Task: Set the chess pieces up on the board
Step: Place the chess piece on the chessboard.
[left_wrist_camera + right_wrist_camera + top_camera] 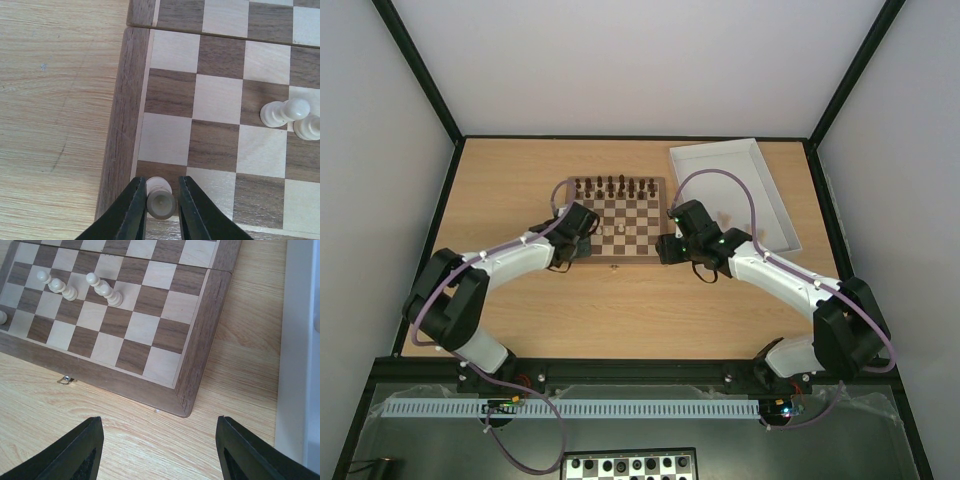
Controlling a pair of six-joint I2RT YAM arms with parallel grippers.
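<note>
The wooden board [638,242] lies mid-table. My left gripper [586,250] is over its near-left corner, opening around a small cream chess piece [160,197] standing on the dark corner square beside the board's border [125,100]. Several more cream pieces [611,231] sit loose on the near-left squares; they also show in the left wrist view [282,112] and in the right wrist view [62,288]. My right gripper [670,248] is partly open and empty [160,450], over bare table just off the board's near-right corner [200,340].
Dark brown pieces [617,186] line the board's far rows. A white tray [760,215] stands right of the board, with a cream piece [725,217] in it; its wall [300,340] is close to my right gripper. A black-and-white board [630,466] lies below the table's front edge.
</note>
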